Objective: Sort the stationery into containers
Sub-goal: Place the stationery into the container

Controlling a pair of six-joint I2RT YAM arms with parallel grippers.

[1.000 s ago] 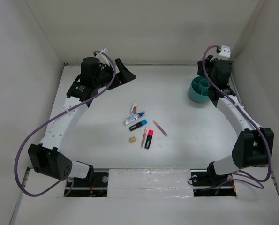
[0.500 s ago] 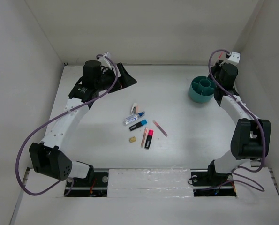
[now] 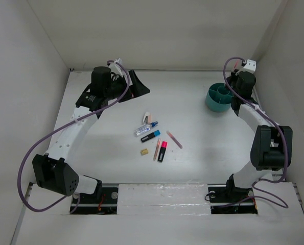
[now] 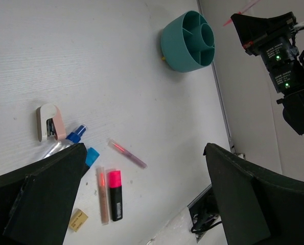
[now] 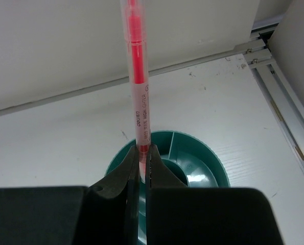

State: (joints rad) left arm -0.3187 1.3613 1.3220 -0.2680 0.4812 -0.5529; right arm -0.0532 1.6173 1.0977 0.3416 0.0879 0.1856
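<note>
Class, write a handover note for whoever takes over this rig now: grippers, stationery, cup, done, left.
Left gripper: open, empty, over the table's far left.
Right gripper: shut on held pen, beside the teal cup, not in it.
Mid-table: clear tube, blue-capped highlighter, pink-capped highlighter, loose pink pen, salmon pen, white item, tan block.
Done: one pen lifted; cup looks empty.
Left: drop it in, then sort the other seven.

Open tabletop [image 3: 200, 133] between stationery [image 3: 150, 136] and cup [image 3: 213, 106]
</note>
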